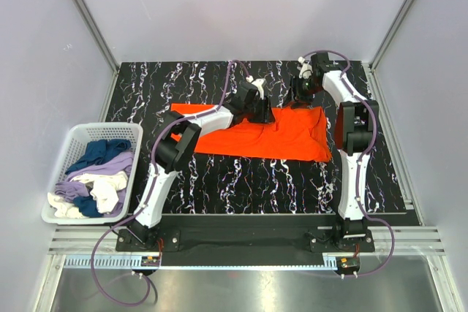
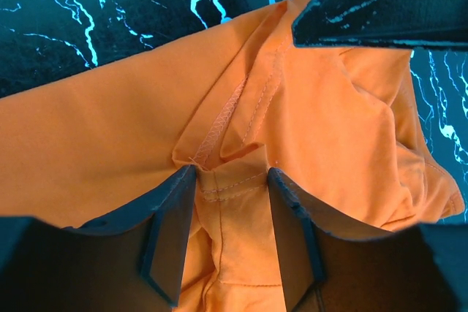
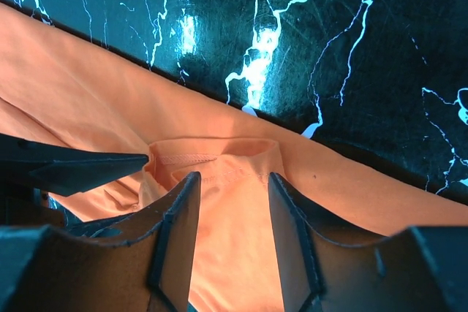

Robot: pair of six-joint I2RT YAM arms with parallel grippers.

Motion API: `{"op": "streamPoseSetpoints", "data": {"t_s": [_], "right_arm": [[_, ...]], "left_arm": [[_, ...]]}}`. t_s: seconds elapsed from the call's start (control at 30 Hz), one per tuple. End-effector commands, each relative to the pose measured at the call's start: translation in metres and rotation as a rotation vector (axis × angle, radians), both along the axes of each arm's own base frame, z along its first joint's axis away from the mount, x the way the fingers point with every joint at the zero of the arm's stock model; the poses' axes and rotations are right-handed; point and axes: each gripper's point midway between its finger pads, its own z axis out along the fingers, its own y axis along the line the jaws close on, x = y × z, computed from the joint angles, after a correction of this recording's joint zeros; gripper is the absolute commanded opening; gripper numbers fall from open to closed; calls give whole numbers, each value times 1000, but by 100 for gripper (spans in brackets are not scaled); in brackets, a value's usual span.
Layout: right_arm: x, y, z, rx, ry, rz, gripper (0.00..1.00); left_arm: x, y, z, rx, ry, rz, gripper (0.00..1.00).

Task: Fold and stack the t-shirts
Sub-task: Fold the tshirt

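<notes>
I have the left claw [image 2: 228, 173] and right claw [image 3: 232, 174] released, each straddling the orange shirt [image 1: 285, 137] hem nearest the desk's [image 1: 241, 180] far edge.

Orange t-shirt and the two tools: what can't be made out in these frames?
Top external: the left arm covers the far-left part of the orange t-shirt.
Left wrist: the shirt's folds hide part of it.
Right wrist: likewise.
Top external: the garments heaped in the basket overlap too much to count.
</notes>
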Motion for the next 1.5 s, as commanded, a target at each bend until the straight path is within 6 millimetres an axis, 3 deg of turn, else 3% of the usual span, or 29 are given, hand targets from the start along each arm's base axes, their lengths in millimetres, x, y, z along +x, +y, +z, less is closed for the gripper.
{"op": "streamPoseSetpoints", "data": {"t_s": [0.0,0.23,0.43,0.5,0.67,0.83,0.9,1.0,1.23,1.47], "right_arm": [[1,4,0,17,-15,28,50],[1,-1,-12,-13,5,17,51],[0,-7,-21,-51,21,1,49],[1,-6,-20,-45,19,-1,43],[4,-6,-16,-41,10,-12,26],[6,-11,-4,-60,-24,-33,0],[4,-16,-5,-79,-27,-45,0],[7,-25,14,-90,-73,-80,0],[11,-46,37,-110,-132,-139,0],[14,-47,40,-103,-134,-145,0]], "left_arm": [[10,-14,18,-53,-38,-4,49],[11,-14,8,-36,-8,6,44],[12,-11,10,-27,-3,20,26],[12,-11,12,-31,-4,23,17],[10,-6,16,-27,0,32,10],[6,0,28,-24,-12,38,9],[3,4,33,-23,-16,37,8],[-1,10,35,-8,-25,43,7],[5,25,48,2,-51,74,6],[14,26,48,-2,-43,70,5]]}}
